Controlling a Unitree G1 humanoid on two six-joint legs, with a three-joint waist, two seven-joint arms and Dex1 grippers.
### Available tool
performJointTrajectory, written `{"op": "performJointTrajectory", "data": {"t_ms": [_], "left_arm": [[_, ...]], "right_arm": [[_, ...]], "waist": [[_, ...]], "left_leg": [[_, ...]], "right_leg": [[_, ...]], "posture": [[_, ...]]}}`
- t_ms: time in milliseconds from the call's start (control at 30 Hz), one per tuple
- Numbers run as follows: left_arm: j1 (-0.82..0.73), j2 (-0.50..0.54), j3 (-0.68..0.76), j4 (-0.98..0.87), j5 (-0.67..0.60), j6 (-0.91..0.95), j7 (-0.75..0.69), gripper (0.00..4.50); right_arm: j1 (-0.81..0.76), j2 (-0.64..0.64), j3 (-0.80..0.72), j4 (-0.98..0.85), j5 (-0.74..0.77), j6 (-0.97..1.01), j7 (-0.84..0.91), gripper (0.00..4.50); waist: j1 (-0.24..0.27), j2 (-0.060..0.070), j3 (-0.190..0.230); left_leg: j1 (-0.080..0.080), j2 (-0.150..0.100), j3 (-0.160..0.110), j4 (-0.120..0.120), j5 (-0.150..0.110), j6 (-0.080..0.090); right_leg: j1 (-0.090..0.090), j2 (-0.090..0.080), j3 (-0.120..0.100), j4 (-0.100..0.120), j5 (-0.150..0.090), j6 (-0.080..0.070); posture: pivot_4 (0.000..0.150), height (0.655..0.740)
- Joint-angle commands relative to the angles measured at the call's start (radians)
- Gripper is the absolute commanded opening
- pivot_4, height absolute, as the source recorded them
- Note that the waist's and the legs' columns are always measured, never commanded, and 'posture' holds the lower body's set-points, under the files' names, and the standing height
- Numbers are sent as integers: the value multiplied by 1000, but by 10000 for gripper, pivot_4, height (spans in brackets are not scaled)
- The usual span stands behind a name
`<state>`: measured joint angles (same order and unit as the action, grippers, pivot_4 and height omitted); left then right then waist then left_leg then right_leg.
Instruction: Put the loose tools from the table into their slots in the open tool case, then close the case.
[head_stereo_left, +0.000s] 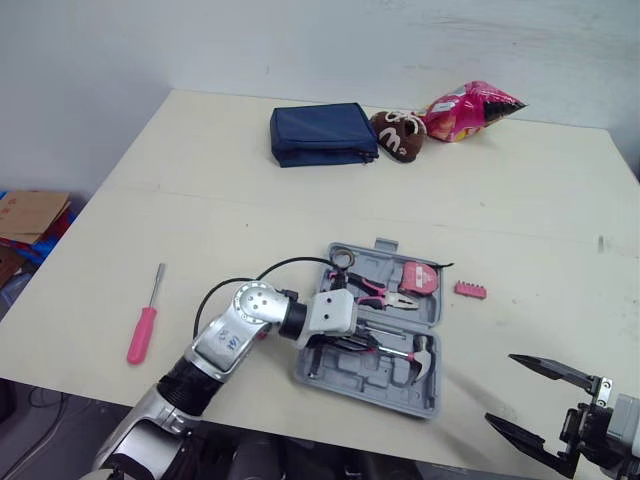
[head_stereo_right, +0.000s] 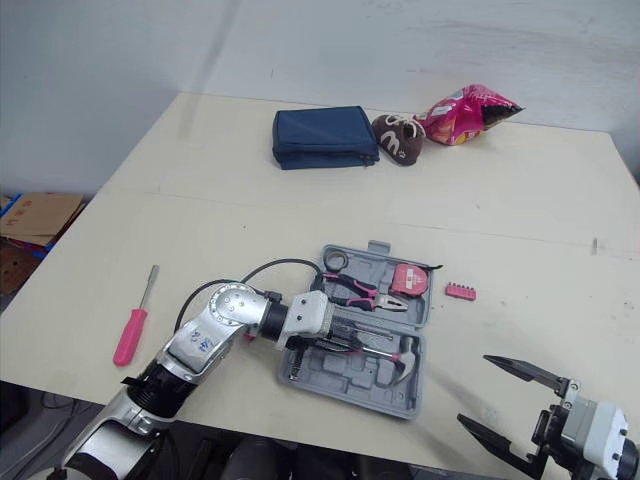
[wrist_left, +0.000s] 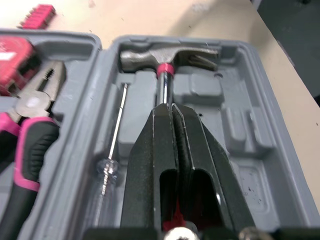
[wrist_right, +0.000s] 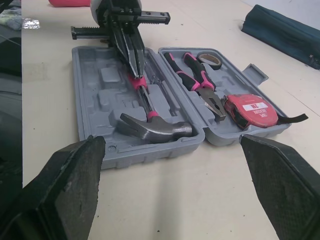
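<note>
Pink-handled screwdriver with a thin steel shaft (head_stereo_left: 146, 318) lies loose on the beige tabletop (head_stereo_left: 200, 200), well left of the case. The open grey moulded-plastic tool case (head_stereo_left: 365, 378) sits near the table's front edge.

Left gripper (wrist_left: 172, 114) is inside the case's near half, fingers closed right by the handle of the steel claw hammer with a pink collar (wrist_left: 167, 55). The hammer head lies in its slot just beyond the fingertips. A slim clear-handled driver (wrist_left: 112, 145) lies just beside the hammer shaft.

The far half holds pink-handled pliers (head_stereo_left: 385, 292) and a red tape measure (head_stereo_left: 420, 277). A red strip of bits (head_stereo_left: 470, 290) lies on the table just right of the case.

Right gripper (head_stereo_left: 500, 388) is near the front right of the table, apart from the case, fingers spread wide and holding nothing.
</note>
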<state>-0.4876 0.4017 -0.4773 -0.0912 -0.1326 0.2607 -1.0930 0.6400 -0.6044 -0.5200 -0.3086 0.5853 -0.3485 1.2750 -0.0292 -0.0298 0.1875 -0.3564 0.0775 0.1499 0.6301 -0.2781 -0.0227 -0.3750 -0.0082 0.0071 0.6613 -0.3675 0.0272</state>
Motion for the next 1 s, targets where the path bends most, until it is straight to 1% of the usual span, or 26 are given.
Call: {"op": "performJointTrajectory", "data": {"t_ms": [33,433,533,667,767,867,1000], "left_arm": [[-8,-3,-26,6,49,21,28,422],[-14,-22,-45,20,77,94,51,422],[-12,-13,-73,20,108,124,58,422],[-10,8,-147,21,160,186,47,422],[-16,18,-197,47,209,182,57,422],[-17,4,-217,80,217,269,74,422],[-15,3,-253,118,228,332,75,422]], "right_arm": [[16,8,-16,-23,15,-18,-5,45000],[22,-3,-4,-91,13,28,-55,45000],[21,-5,-4,-104,12,40,-64,45000],[14,-9,-6,-120,11,59,-77,45000],[10,-11,-6,-128,10,68,-83,45000],[3,-20,-6,-163,11,99,-109,45000],[-8,-31,-7,-206,13,141,-143,45000]], "waist": [[0,0,0],[1,1,-1],[2,1,-2],[2,-1,-3],[2,-1,-9],[2,-3,-19],[4,-5,-32]], "left_leg": [[0,0,0,0,0,0],[1,0,0,0,-2,3],[1,0,0,0,-2,3],[2,0,-1,0,-2,4],[4,-1,-1,0,-3,6],[7,-1,-2,-2,-5,8],[7,-1,-2,-1,-6,10]], "right_leg": [[0,0,0,0,0,0],[1,0,0,0,0,0],[1,-1,0,0,0,0],[4,-1,0,0,0,0],[7,-2,0,-2,0,0],[16,-2,-1,-7,0,-1],[19,-4,-1,-10,0,-1]], "posture": [[1500,7400],[1500,7400],[1500,7400],[1500,7400],[1500,7400],[1500,7400],[1500,7400]]}}
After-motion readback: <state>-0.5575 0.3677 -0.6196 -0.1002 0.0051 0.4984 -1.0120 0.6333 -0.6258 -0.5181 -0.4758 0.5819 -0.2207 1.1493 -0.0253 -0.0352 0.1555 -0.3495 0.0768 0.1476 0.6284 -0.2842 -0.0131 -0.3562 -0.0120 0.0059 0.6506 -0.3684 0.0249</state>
